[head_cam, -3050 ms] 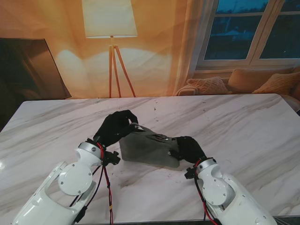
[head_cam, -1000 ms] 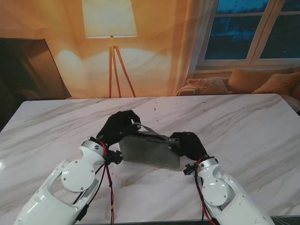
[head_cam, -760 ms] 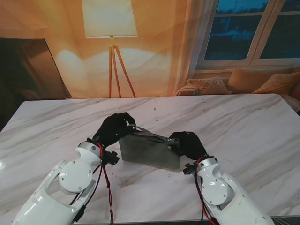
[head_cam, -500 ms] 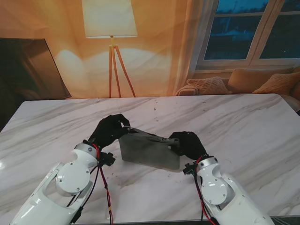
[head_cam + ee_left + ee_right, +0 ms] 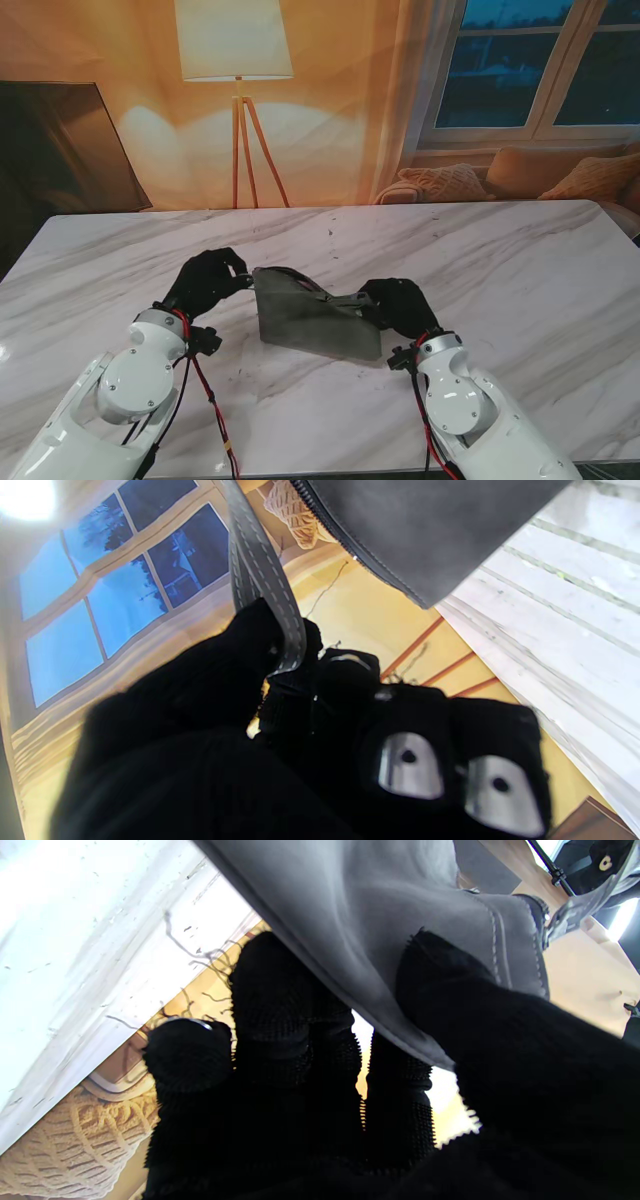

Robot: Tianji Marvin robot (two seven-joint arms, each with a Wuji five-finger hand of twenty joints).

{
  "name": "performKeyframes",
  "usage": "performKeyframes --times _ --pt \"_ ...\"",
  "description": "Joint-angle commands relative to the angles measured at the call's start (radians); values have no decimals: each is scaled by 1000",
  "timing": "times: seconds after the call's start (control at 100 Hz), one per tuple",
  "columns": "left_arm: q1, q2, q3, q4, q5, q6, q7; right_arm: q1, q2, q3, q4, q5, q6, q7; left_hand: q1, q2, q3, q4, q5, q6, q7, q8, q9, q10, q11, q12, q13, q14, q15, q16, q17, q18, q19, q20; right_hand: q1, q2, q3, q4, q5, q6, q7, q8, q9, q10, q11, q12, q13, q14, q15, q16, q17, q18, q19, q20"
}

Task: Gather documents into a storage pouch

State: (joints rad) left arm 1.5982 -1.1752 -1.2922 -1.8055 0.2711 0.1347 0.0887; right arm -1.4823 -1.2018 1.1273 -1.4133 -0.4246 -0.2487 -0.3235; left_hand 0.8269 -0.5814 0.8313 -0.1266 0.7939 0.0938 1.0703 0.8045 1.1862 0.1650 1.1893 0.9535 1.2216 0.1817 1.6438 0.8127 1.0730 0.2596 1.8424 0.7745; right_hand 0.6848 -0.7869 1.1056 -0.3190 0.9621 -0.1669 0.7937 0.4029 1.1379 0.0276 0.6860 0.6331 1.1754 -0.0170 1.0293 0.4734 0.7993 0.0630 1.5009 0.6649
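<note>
- Stand view: grey pouch (image 5: 315, 320) sits mid-table on the marble table (image 5: 520, 270), between the 2 hands, standing on its long edge and tilted. Flat, dull grey face toward me, lower edge on the table top. A thin strap (image 5: 300, 283) runs along its upper edge.
- Stand view: left hand (image 5: 205, 281) at the pouch's upper left corner, black-gloved fingers curled in and pinching there. Right hand (image 5: 398, 305) at the pouch's right end, fingers wrapped on that edge.
- Stand view: floor lamp (image 5: 237, 60) and window (image 5: 540, 65) behind the table; cushions (image 5: 560, 172) by the window.
- Left wrist view: left hand (image 5: 300, 740) pinches a grey stitched strap (image 5: 265, 585) between thumb and fingers; pale stitching runs down both strap edges. The pouch (image 5: 425, 525) hangs beyond it, dark zip line along its rim, 1 corner over the table (image 5: 565, 605).
- Right wrist view: right hand (image 5: 350, 1080) clamps the pouch's (image 5: 360, 905) fabric, thumb on 1 face, the other fingers (image 5: 280, 990) on the opposite face. Cloth is soft grey with a stitched seam near the end. Table (image 5: 90, 940) beside it.
</note>
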Motion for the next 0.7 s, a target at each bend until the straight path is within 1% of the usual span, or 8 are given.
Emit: performKeyframes --times 0.0,0.25,0.35,0.46,0.53,0.6,0.64,0.69 --pt "5 9 -30 3 3 15 2 -7 9 8 13 1 18 13 32 74 130 48 5 -46 31 15 53 41 54 13 47 47 131 -4 39 -240 252 7 120 45 133 52 173 -37 205 120 27 62 23 12 45 -37 30 0 25 -4 2 -10" --pt "1 12 -22 -1 -26 12 -25 -8 10 0 7 12 16 28 34 77 125 48 4 -45 28 13 51 42 53 12 47 46 131 -4 38 -238 252 5 112 46 140 49 178 -39 198 142 25 69 35 18 54 -43 46 14 40 -2 9 -11" --pt "-5 12 -14 -9 -36 1 -27 -6 8 -1 11 13 15 25 39 80 117 44 1 -43 22 11 43 48 45 10 46 60 120 -7 36 -227 252 -4 112 49 138 48 178 -43 195 150 22 66 38 20 54 -47 46 18 41 -6 9 -12" --pt "-9 15 -13 -24 -44 -11 -40 -8 4 4 10 33 26 21 76 98 63 29 -9 -41 -6 -18 14 69 1 0 45 132 53 -4 28 -179 252 -73 113 51 137 48 179 -40 193 160 22 68 41 20 55 -48 44 22 43 -6 9 -13" --pt "-11 19 -14 -37 -46 -17 -59 -10 0 8 9 50 34 17 100 112 24 18 -16 -40 -20 -36 -5 78 -22 -5 42 162 14 2 22 -151 252 -120 115 48 139 48 180 -38 192 163 22 70 43 21 57 -47 44 23 46 -5 8 -14" --pt "-14 26 -16 -49 -45 -20 -88 -13 -4 14 3 75 47 17 130 130 -27 12 -27 -39 -39 -55 -34 91 -56 -11 4 199 -39 34 15 -111 252 -197 118 40 146 49 181 -29 188 165 24 74 45 19 61 -41 42 24 55 4 3 -18" --pt "-15 29 -17 -55 -45 -22 -102 -16 -6 19 -2 97 57 18 149 139 -53 8 -31 -36 -52 -70 -50 102 -82 -19 -25 230 -71 52 9 -82 244 -235 121 37 149 50 184 -25 186 164 25 76 45 18 63 -39 41 24 59 9 2 -19" --pt "-18 35 -19 -62 -41 -23 -124 -21 -10 26 -9 121 69 20 165 148 -77 1 -32 -34 -69 -89 -68 114 -114 -31 -59 263 -107 64 -16 -58 227 -255 123 34 151 50 186 -19 185 163 26 78 46 17 64 -34 41 24 60 13 1 -20"
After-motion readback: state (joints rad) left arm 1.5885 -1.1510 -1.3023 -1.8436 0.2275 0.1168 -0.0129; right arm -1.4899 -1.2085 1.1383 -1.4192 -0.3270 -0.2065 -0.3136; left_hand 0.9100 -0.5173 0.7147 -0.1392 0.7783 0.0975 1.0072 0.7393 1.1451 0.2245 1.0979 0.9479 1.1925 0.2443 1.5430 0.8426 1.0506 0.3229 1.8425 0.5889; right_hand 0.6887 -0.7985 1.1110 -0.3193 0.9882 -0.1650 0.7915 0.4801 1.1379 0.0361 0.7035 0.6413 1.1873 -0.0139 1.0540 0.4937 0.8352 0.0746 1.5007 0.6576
